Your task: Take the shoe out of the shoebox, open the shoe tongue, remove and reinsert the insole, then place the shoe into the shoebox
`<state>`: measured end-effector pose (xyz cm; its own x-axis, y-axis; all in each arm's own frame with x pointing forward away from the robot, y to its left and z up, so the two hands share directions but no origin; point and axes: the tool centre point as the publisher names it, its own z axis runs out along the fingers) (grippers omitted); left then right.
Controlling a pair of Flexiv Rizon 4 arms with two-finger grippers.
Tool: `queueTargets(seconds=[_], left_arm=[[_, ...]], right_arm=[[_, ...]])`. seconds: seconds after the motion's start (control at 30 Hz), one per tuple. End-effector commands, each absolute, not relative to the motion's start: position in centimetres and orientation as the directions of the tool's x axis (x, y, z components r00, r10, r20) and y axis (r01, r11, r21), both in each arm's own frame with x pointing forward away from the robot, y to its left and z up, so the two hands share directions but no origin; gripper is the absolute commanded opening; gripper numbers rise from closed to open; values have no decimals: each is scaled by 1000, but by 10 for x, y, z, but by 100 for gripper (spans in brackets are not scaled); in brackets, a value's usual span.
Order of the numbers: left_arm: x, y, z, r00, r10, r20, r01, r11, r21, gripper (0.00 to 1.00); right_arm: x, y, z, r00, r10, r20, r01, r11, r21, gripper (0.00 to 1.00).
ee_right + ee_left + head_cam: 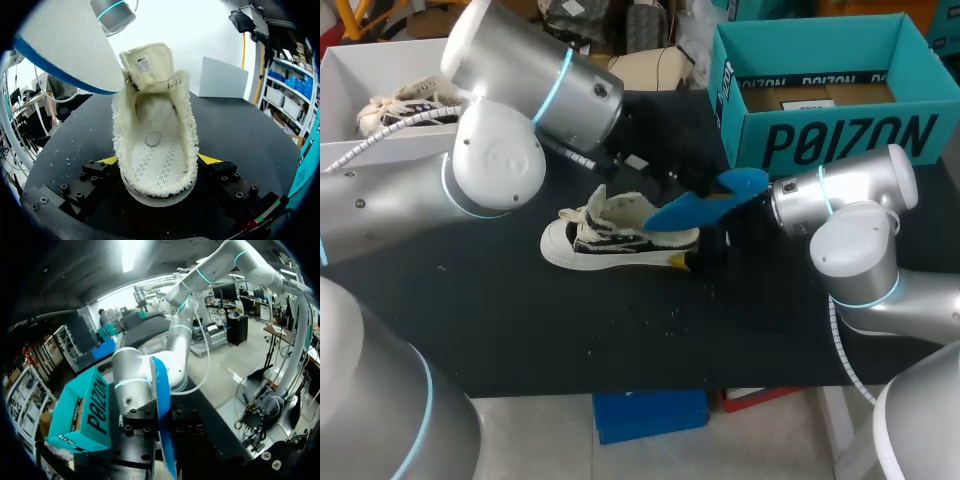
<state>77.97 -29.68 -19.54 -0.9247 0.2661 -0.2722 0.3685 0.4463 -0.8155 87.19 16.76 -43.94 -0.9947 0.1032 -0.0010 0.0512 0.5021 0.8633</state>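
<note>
The black matte table is flecked with pale crumbs. A teal shoebox stands open at its far right, and a white box holding a second shoe is at the far left. The shoe, a low cream sneaker with dark side stripes, rests on its sole at mid-table, well apart from the shoebox, with its toe toward the left arm's side. The right gripper pinches it at the heel, with a yellow fingertip low on each side, at the sole. The tongue is laid forward, exposing the bare footbed. The insole, blue on top and pale beneath, hangs in the air above the heel, clear of the shoe. In the left wrist view it stands edge-on in the left gripper. That gripper's tips are hidden, so its pinch on the insole is inferred from the insole being aloft. The insole looks thin, light and flexible, and is likely to buckle if pushed from its rear end, so a hold near the heel end with the toe fed in first seems soundest. The shoe appears light, with a soft upper on a stiffer rubber sole. Its heel is probably the firmest place to hold it, and the fleecy lining may drag on the insole.
</note>
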Motion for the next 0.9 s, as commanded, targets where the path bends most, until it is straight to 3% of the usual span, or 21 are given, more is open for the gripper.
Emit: queueTargets(seconds=[0.03,0.4,0.77,0.9], left_arm=[[764,-273,-179,-951,206,-232,289,317,-903,0],[743,-273,-130,-976,200,-91,124,162,-979,0],[720,-271,-80,-969,173,177,-180,-2,-984,0],[713,-270,-55,-952,205,227,-261,-156,-953,0]], right_arm=[[874,169,-441,-995,104,0,53,503,863,0],[874,169,-441,-995,104,0,53,503,863,0],[874,169,-441,-995,104,0,53,503,863,0],[874,169,-441,-995,104,0,53,503,863,0]])
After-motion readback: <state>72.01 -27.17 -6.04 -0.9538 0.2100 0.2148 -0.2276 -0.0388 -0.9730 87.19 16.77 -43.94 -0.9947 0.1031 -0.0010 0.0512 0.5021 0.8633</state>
